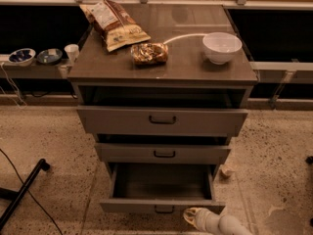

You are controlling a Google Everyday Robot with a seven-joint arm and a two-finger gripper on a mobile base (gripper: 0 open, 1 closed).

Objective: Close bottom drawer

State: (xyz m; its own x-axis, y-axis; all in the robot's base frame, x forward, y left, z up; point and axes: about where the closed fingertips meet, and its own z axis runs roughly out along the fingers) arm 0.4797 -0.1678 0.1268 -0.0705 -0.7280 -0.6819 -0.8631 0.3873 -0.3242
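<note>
Bottom drawer (pixel 142 205): pulled well out.
Hand (pixel 196 218): before its front panel, right of the handle (pixel 164 209); grip state cannot be told.
Snack bag (pixel 115 23): on cabinet top, writing unreadable.

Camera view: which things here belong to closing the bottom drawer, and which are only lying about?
For the job:
bottom drawer, pulled far out
gripper, low in front of it, just right of its handle

Lying about:
chip bag, snack packet and white bowl on the cabinet top
top drawer and middle drawer, both partly open
</note>
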